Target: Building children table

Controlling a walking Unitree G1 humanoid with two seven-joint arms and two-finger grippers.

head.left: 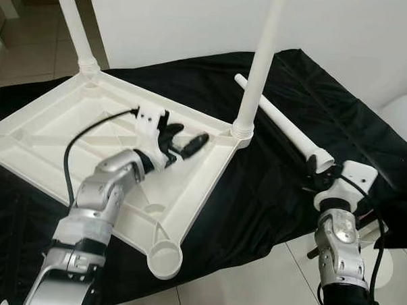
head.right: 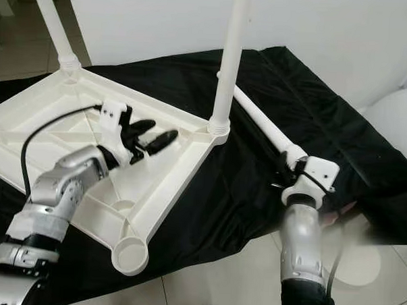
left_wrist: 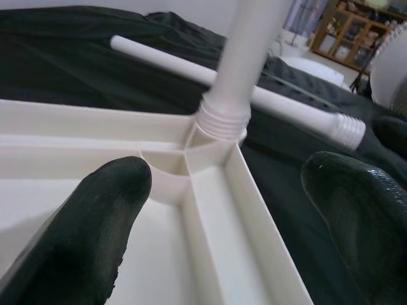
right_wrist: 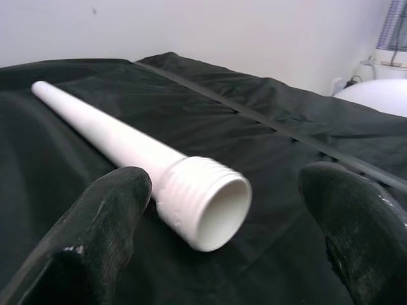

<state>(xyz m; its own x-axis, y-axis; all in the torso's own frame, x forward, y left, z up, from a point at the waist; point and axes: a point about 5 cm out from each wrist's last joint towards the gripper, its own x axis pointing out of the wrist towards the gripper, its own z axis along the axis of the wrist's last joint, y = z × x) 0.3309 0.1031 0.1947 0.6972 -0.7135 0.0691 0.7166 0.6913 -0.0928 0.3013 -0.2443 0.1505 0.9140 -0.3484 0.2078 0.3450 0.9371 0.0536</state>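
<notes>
Right tool (right_wrist: 222,210) gapes around the loose leg's (right_wrist: 127,149) threaded end.

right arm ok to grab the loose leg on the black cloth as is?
Probably yes. The right gripper is open, its fingers either side of the threaded end of the loose leg, which lies flat on the black cloth with nothing over it. The upside-down tabletop sits off to the left, out of the way.

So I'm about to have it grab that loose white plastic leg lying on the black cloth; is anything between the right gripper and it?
Nothing visible. The right gripper is open with the loose white plastic table leg and its threaded end between the fingers, only black cloth around it.
</notes>
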